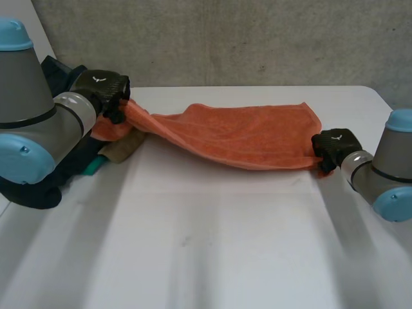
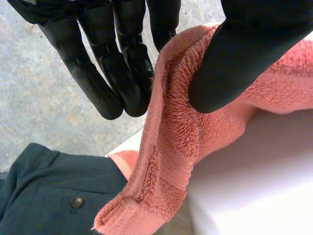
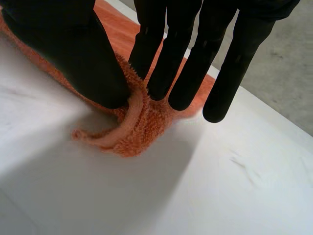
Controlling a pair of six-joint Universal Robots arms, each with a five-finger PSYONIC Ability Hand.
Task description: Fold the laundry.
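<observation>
Orange towel (image 1: 238, 135) is stretched between your fingers (image 2: 122, 83), left hand (image 1: 103, 87) and right hand (image 1: 335, 145) each clamped thumb-to-fingers on an end; pull tighter and the right's shallow corner pinch may slip, or the left end may drag the dark shirt (image 2: 44, 196) beside those fingers.

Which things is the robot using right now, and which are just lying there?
In use: orange towel, left hand pinching one end, right hand pinching the other end.
Lying about: dark buttoned garment, tan cloth, teal piece.
</observation>
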